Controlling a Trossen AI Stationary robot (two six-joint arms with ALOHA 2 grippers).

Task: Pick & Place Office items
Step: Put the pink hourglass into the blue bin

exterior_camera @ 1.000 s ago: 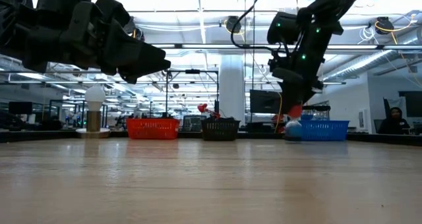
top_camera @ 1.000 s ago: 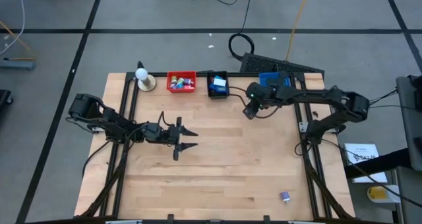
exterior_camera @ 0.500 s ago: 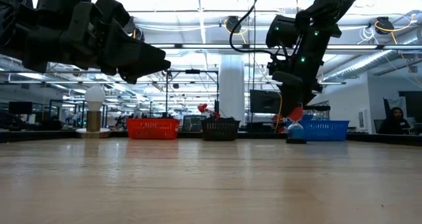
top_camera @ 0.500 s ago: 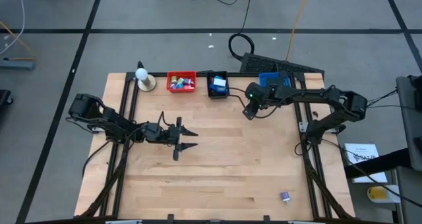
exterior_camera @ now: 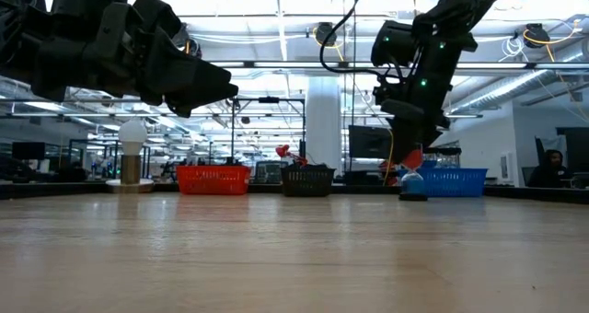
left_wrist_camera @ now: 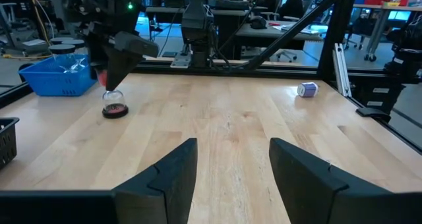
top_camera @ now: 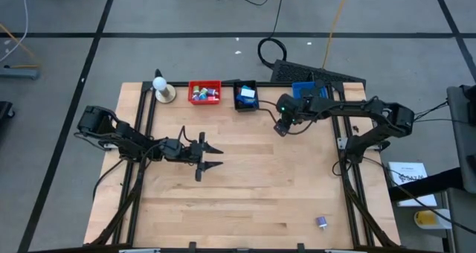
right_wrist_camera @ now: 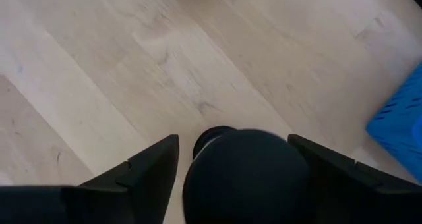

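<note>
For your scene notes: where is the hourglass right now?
In the left wrist view, the hourglass sits on the table beside the blue bin, directly beneath the right tool.

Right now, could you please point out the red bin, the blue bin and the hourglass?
red bin (top_camera: 204, 82): high view, rim.
blue bin (exterior_camera: 453, 181): low view, front wall.
hourglass: left wrist view, top.

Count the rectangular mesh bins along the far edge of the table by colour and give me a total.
Red rectangular mesh bin: 1
Black rectangular mesh bin: 1
Blue rectangular mesh bin: 1
Total: 3
</note>
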